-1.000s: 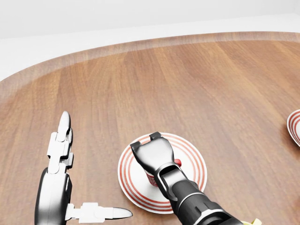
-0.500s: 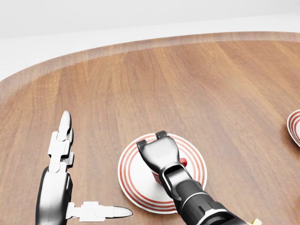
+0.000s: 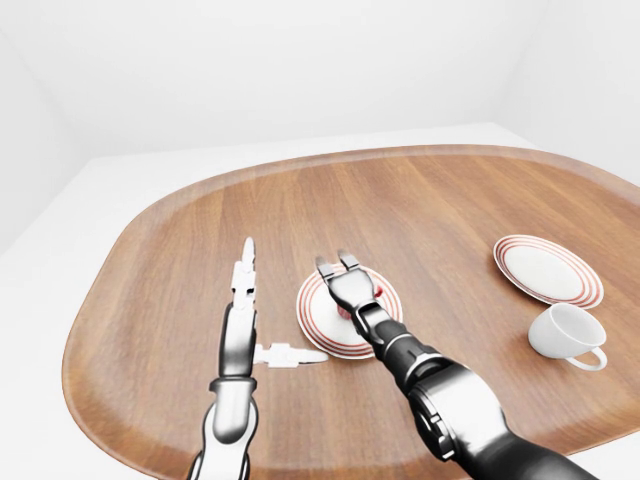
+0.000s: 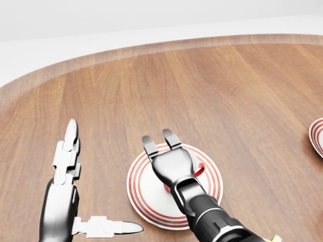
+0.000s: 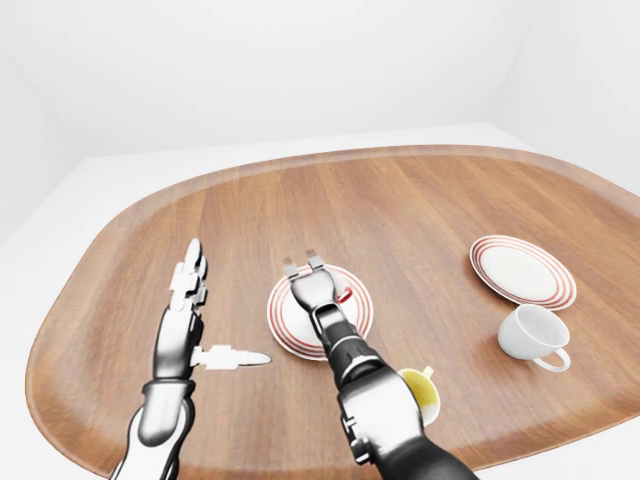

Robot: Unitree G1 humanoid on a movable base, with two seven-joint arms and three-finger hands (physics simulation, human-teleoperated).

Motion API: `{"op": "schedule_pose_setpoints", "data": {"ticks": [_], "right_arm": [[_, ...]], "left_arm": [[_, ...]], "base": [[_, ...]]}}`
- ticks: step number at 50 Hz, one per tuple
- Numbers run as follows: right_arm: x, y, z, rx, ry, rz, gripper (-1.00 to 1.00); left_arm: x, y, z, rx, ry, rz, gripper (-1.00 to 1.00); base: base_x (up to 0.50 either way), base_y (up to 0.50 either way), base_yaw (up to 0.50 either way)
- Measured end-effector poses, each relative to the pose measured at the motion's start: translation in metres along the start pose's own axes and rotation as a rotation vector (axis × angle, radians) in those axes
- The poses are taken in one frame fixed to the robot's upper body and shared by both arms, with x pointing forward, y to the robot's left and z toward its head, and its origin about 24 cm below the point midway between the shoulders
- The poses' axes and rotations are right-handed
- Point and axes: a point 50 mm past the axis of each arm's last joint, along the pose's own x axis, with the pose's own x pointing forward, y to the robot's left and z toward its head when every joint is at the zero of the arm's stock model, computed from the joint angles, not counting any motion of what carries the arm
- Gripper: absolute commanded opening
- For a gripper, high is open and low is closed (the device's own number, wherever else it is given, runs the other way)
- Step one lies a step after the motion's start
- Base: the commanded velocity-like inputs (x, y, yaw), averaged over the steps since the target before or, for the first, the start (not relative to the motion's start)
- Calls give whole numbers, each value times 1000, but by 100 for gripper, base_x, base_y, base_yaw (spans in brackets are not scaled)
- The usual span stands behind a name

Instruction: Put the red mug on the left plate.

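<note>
**Red mug on left plate, right robot hand opened over it**

The placement step looks nearly done, judged from the layout. The red mug (image 4: 198,171) is seen on the left plate (image 4: 144,194), mostly hidden behind the right robot hand (image 4: 159,143); only a red sliver and what may be a handle curve show at the hand's right edge. Whether the mug stands upright cannot be told. The right robot hand's fingers (image 4: 149,145) are extended, pointing toward the top of the head view, not wrapped round the mug: released. Whether the palm touches the mug cannot be told.

The left robot hand (image 4: 83,194) is held spread and empty over the surface (image 4: 227,101), just left of the plate, touching nothing.

Next move, as a judgement: the right robot hand is to be lifted clear and drawn away without the mug being brushed or tipped off the plate.

The mug's look: glossy red, small, little else visible. The plate is white with red rings. Elsewhere, a second ringed plate (image 3: 547,270), a white mug (image 3: 565,335) standing upright and a yellow mug (image 5: 420,392) are seen, well apart from the left plate.
</note>
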Motion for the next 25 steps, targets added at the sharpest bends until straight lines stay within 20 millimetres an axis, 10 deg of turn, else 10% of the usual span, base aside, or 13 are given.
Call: {"op": "schedule_pose_setpoints", "data": {"ticks": [25], "right_arm": [[0,0,0,7,-2,10,100]], "left_arm": [[0,0,0,1,0,-3,100]], "base": [[0,0,0]]}}
